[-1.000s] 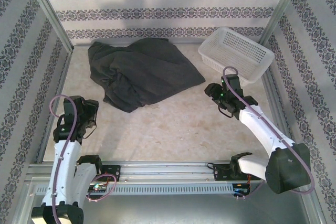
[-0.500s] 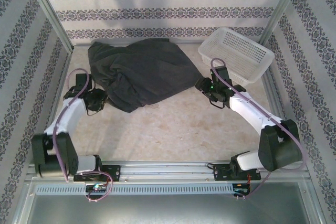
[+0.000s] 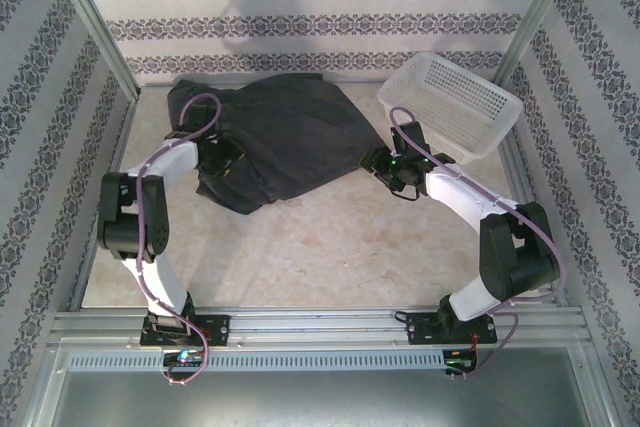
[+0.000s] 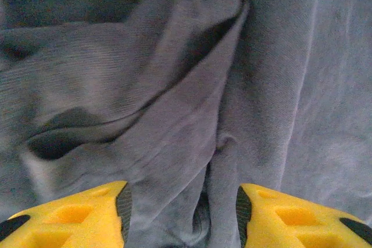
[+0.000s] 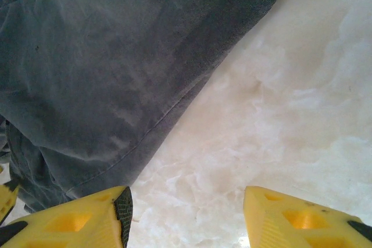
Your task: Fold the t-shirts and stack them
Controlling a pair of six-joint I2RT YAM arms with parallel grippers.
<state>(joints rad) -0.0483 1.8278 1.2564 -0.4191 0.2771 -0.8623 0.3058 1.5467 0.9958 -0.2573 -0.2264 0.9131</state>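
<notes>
Near strip of the worktop (image 3: 330, 237) is bare marble pattern, nothing stacked on it. Step in hand, judging by the layout: first grab, to spread the shirt flat. No fold made yet.

Left pincer (image 3: 228, 159) sits over the t-shirt's left side, low on the cloth. Left wrist view: left pincer (image 4: 181, 201) spread, crumpled folds of the t-shirt (image 4: 174, 85) beneath and between the yellow fingers (image 4: 87, 219), nothing pinched.

Right pincer (image 3: 383, 162) is at the shirt's right edge. Right wrist view: right pincer (image 5: 186, 213) spread, hanging over bare worktop (image 5: 279, 85) just beside the hem of the t-shirt (image 5: 116, 56), not touching it as far as visible.

T-shirt (image 3: 290, 132) lies bunched at the far-left middle of the worktop, dark grey, collar and sleeves not identifiable. White lattice basket (image 3: 450, 102) is at the far right, apart from the shirt.

Next move likely needs: left drops and shuts on a ridge, right shifts left onto the hem, then both pull apart.
</notes>
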